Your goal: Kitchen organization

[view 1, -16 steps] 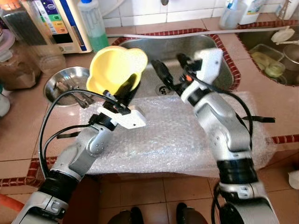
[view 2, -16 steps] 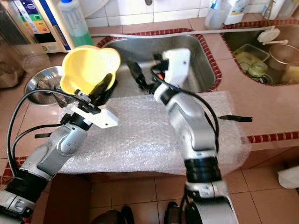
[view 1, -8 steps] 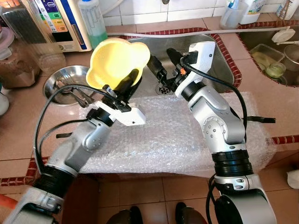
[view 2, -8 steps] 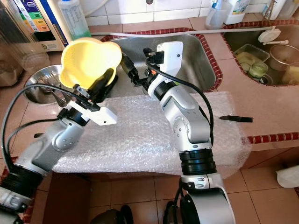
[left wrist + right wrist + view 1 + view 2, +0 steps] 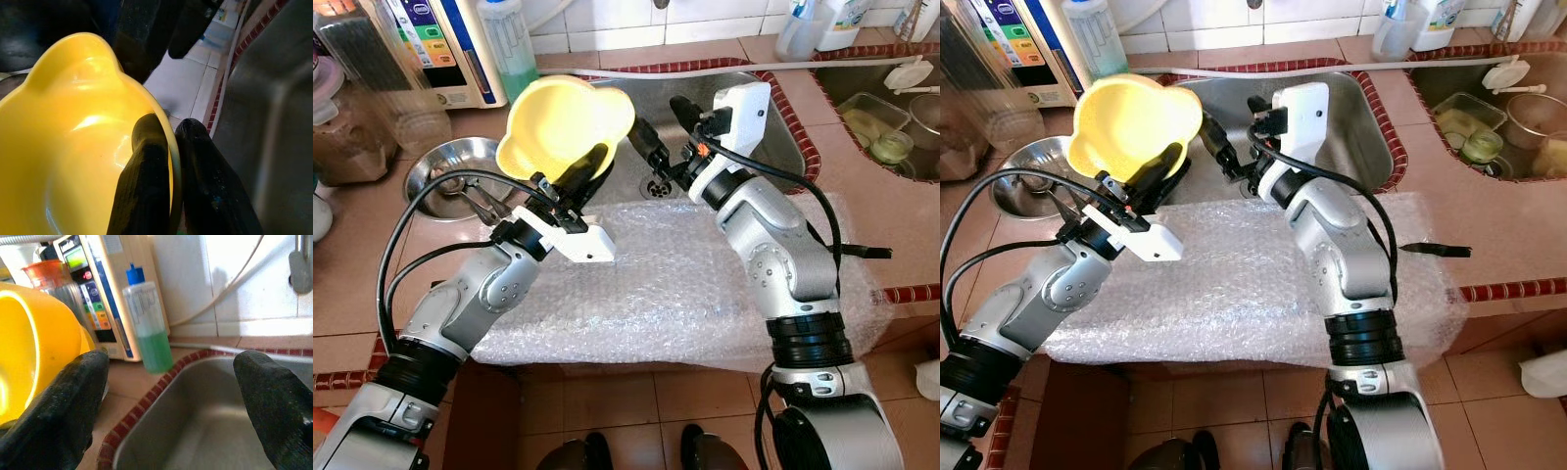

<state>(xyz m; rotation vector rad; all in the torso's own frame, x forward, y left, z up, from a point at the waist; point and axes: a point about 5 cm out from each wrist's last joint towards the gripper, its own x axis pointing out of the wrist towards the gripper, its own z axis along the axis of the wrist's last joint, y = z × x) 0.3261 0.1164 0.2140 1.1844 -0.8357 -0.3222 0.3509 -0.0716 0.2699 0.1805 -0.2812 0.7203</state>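
Left claw is clamped on the rim of a yellow plastic bowl, one black finger inside the bowl and the other outside, as the left wrist view shows with the fingers pinching the thin yellow edge. In the left eye view the bowl sits in the upper middle-left of the frame, tilted so its hollow faces the camera, held up over the left edge of the stainless sink and above the near rim of the surface. Right claw hangs over the sink basin just to the right of the bowl, its two black fingers spread wide apart and gripping nothing; in the right wrist view one finger lies close beside the bowl's yellow outer wall, whether touching it cannot be told, while the other finger stands apart over the basin.

A sheet of bubble wrap covers the tiled surface in the centre of the frame, below both claws. To the left of the bowl, a round steel dish rests on the surface. Toward the upper left stand a bottle of green liquid with a blue cap and a white appliance with coloured buttons. A second sink with dishes in it lies at the upper right
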